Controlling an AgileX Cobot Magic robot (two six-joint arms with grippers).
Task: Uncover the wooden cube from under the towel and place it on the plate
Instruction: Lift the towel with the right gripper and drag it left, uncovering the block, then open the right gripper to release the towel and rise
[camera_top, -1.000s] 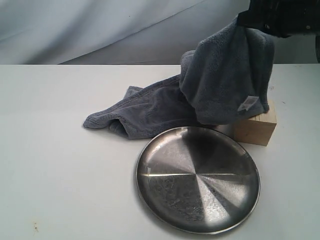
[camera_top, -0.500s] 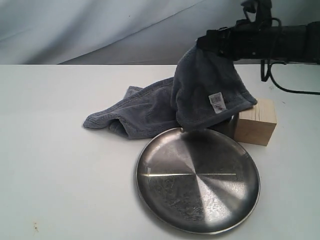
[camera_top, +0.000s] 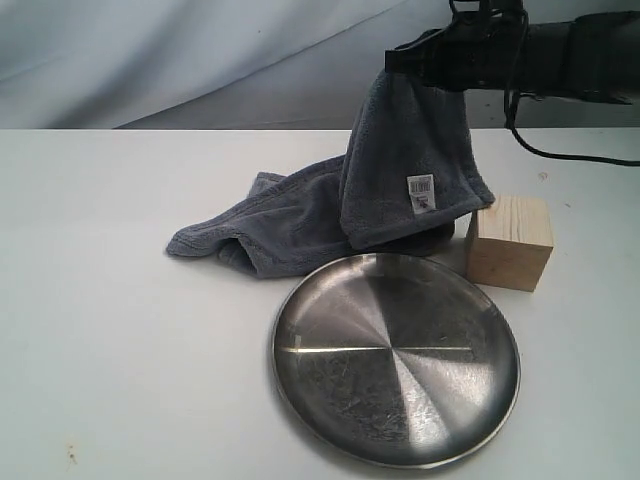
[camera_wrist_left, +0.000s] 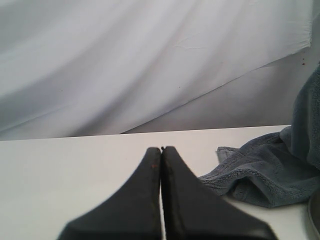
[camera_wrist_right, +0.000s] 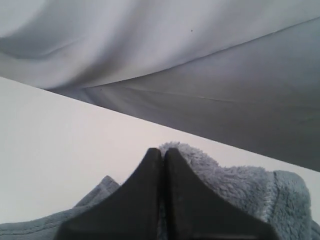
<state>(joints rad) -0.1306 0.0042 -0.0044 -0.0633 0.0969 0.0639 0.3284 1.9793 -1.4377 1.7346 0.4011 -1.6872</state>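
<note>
The pale wooden cube (camera_top: 509, 241) stands uncovered on the white table, just right of the plate's far rim. The shiny silver plate (camera_top: 396, 357) lies empty at the front. My right gripper (camera_top: 400, 62) is shut on the dark blue-grey towel (camera_top: 400, 175) and holds one end high, so it hangs with its white label (camera_top: 421, 191) showing while the rest trails on the table to the left. In the right wrist view the fleece towel (camera_wrist_right: 235, 182) bulges around my shut right gripper (camera_wrist_right: 163, 151). My left gripper (camera_wrist_left: 161, 149) is shut on nothing, left of the towel (camera_wrist_left: 265, 172).
A grey-white cloth backdrop (camera_top: 200, 50) hangs behind the table. The right arm with its black cable (camera_top: 570, 155) reaches in from the upper right above the cube. White tabletop (camera_top: 120, 340) lies left of the plate.
My right gripper has carried the lifted end of the towel leftward, off the cube. The cube's top and front faces now show fully; the label has swung around.
</note>
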